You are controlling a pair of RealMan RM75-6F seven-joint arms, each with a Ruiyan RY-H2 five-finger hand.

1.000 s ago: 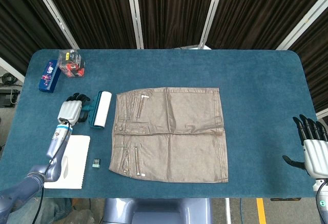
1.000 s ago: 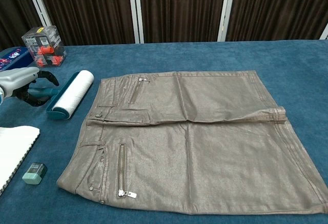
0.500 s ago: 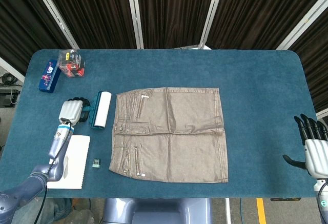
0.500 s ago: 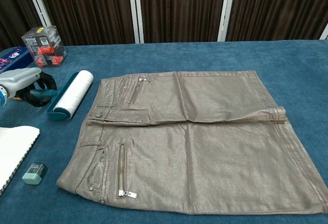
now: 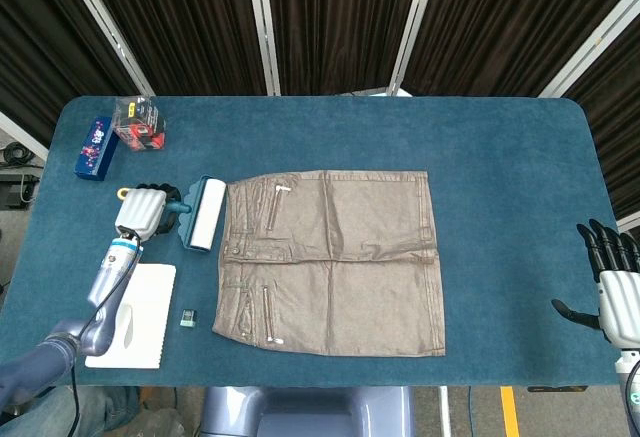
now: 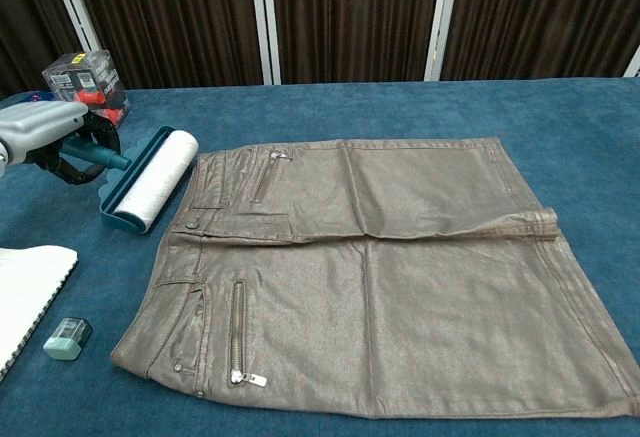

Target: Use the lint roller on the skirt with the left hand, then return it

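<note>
left hand [image 6: 45,137] gripping lint roller [image 6: 152,178] handle, just beside skirt [image 6: 380,267]

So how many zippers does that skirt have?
2 visible on the skirt: a zipper near the waistband's far side, and a zipper nearer the camera. Any others underneath would be hidden.

- Both views are evenly and brightly lit from overhead; focus is sharp across the frames.
- The blue felt-covered tabletop [image 5: 500,157] shows no glare and only faint, soft shadows.
- The metallic taupe leather-look skirt [image 6: 380,267] carries a dull sheen along its creases.
- The dark pleated curtains [image 5: 330,17] at 12 o'clock stay dim.
</note>
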